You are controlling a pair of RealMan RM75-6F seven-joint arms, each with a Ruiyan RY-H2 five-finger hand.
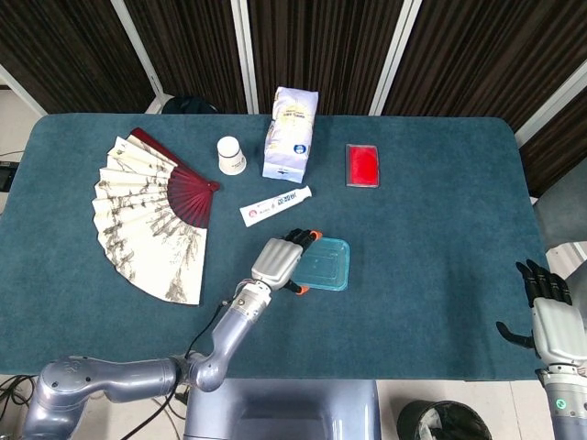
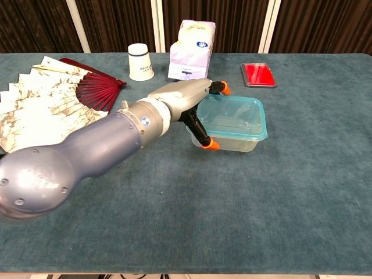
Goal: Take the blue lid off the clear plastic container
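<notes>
The clear plastic container (image 1: 326,266) (image 2: 239,135) with its blue lid (image 2: 235,115) on top sits near the middle of the table. My left hand (image 1: 279,261) (image 2: 185,102) straddles the container's left end, thumb on the near side and fingers (image 2: 221,88) at the far corner, holding it. The lid sits flat on the container. My right hand (image 1: 552,321) hangs off the table's right front corner with its fingers apart and nothing in it; only the head view shows it.
A spread paper fan (image 1: 147,215) covers the left of the table. Behind the container lie a white tube (image 1: 275,206), a paper cup (image 1: 231,154), a white bag (image 1: 291,133) and a red flat box (image 1: 362,165).
</notes>
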